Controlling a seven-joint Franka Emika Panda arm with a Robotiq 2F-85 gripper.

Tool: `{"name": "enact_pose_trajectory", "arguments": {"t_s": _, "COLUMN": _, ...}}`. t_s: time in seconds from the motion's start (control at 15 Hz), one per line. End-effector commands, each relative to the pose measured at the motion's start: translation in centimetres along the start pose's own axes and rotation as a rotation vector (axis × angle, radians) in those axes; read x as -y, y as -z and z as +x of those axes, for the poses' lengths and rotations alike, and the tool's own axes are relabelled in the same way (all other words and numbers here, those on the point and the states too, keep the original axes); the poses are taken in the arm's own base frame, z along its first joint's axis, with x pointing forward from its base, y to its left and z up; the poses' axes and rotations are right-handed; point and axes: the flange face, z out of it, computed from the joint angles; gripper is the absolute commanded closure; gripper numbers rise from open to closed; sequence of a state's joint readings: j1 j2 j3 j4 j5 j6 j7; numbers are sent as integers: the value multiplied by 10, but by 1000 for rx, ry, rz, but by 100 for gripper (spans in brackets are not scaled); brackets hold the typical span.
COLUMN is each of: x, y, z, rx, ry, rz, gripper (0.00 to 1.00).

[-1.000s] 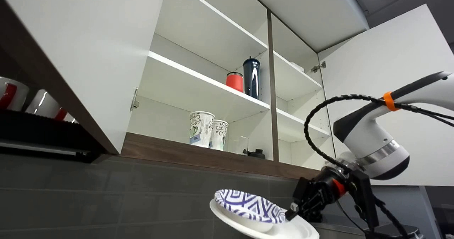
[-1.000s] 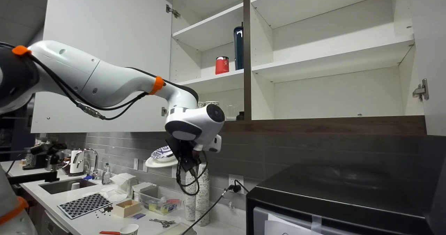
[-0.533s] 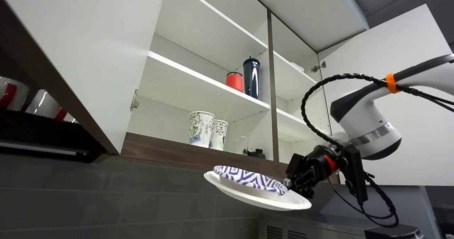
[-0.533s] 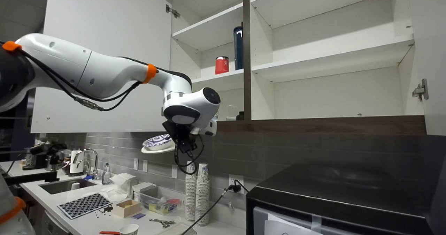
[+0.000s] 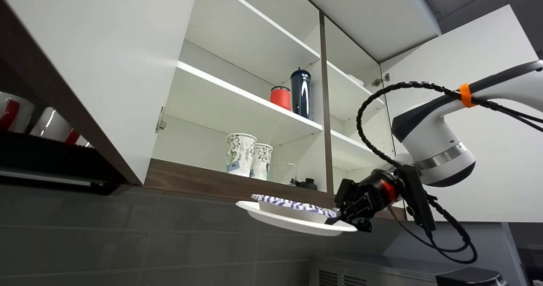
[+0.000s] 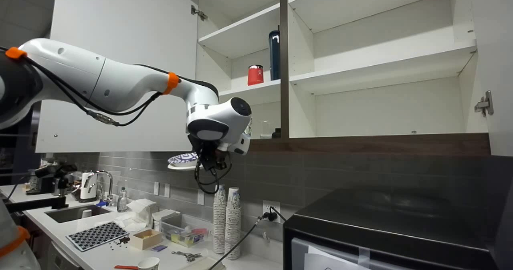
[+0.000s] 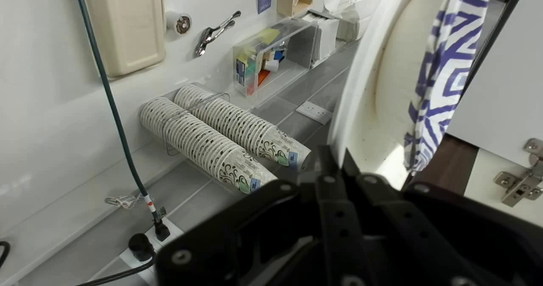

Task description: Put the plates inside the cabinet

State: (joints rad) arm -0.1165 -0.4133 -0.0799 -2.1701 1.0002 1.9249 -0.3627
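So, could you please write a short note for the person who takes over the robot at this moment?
Gripper: shut on the rim of the white plate.
Where: the blue-patterned plate rests on the white plate; both are in the air, lower than the bottom edge of the cabinet in both exterior views.
The cabinet is open, with paper cups inside.
Done: both plates are picked up.
Left: probably raise them over that edge, set them inside, let go. Better keep them level, as the blue-patterned plate seems only to lie on top.
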Motion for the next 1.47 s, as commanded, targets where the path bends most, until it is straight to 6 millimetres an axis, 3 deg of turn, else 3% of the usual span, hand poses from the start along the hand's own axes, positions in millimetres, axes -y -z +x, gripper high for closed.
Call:
{"name": "enact_pose_trajectory", "arguments": {"t_s": 0.0, "x": 6, "y": -2, "z": 2, "rx": -7, "ry": -21, "rz": -6, "gripper": 96}}
{"name": "enact_pose_trajectory", "arguments": {"t_s": 0.47, "x": 12, "y": -5, "z": 2, "rx": -7, "ry": -42, "rz": -8, "gripper": 99}}
{"name": "enact_pose_trajectory", "arguments": {"t_s": 1.4, "x": 124, "y": -2, "z": -1, "rx": 34, "ry": -57, "rz": 44, "gripper": 99}}
